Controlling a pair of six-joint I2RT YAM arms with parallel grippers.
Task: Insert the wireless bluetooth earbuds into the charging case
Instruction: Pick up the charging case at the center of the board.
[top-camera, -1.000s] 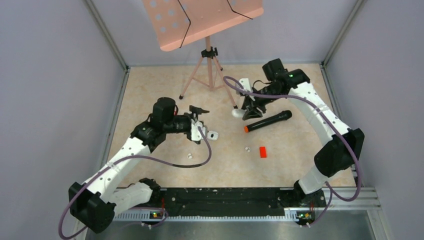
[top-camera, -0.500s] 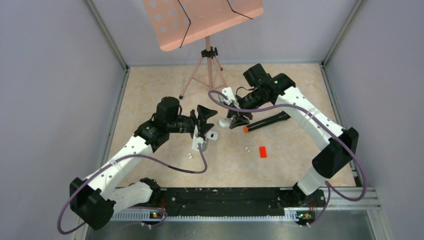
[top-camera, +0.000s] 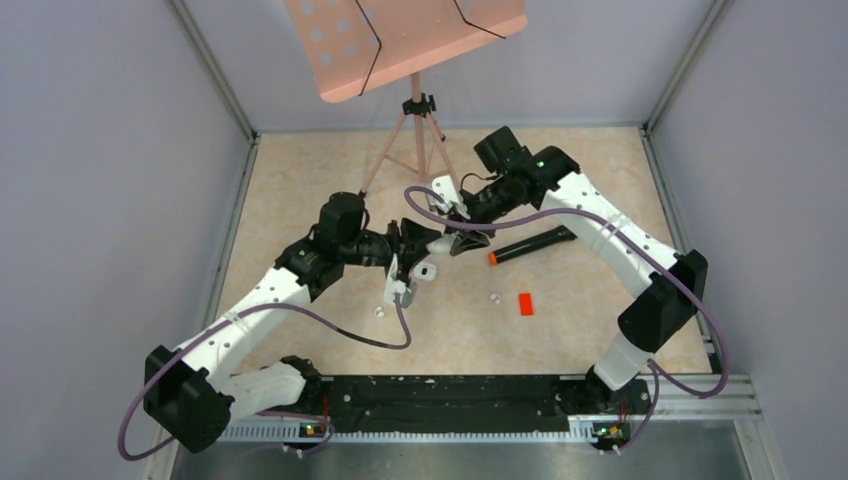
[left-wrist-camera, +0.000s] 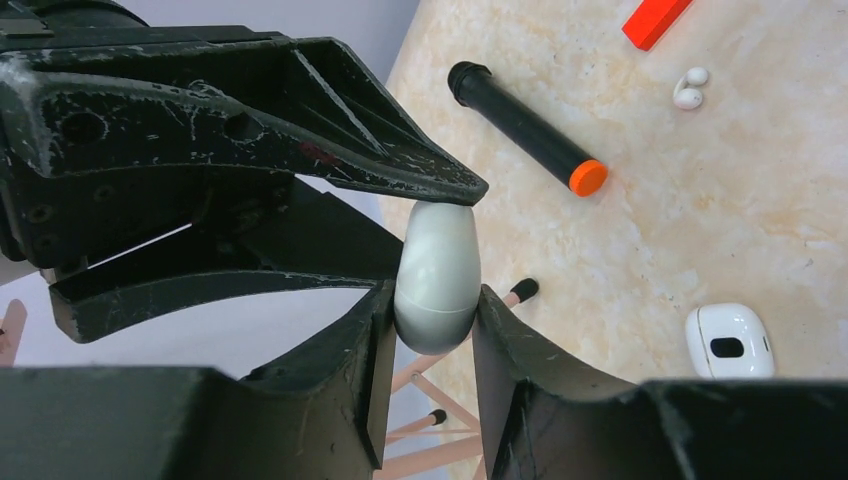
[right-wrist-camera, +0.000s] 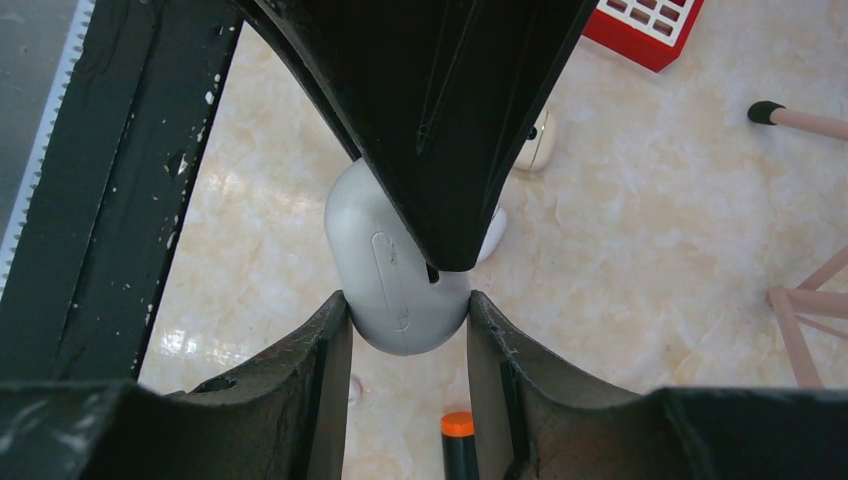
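- Left arm (top-camera: 260, 295) and right arm (top-camera: 610, 225): a second ago they work only a little apart. Now both reach inward and meet just left of the orange end of the black rod (top-camera: 530, 244).
- Right gripper (right-wrist-camera: 408, 300): it has carried the charging case (left-wrist-camera: 437, 280) from above the rod's orange end to this meeting point. Its fingers are narrowed onto the case, one on each flank, and grip it clear of the table (top-camera: 300, 200).
- Left gripper (left-wrist-camera: 432, 300): spread wide half a second ago, it is now drawn in around the same case. Both inner faces appear to touch the rounded end of the case.
- Meaning for the task, as a judgement: the closed case is shared between two grips, which suits a handover or prying the lid. No earbud has gone in yet.
- Second case (top-camera: 426, 271): it lies on the table left of the rod, just below the joined grippers.
- Red block (top-camera: 526, 304): it lies on the table, on the near side of the rod.
- Wireless bluetooth earbuds (top-camera: 495, 297): one lies just left of the red block. Another (top-camera: 378, 312) lies further left of the rod, near the left arm's cable. Both are untouched.
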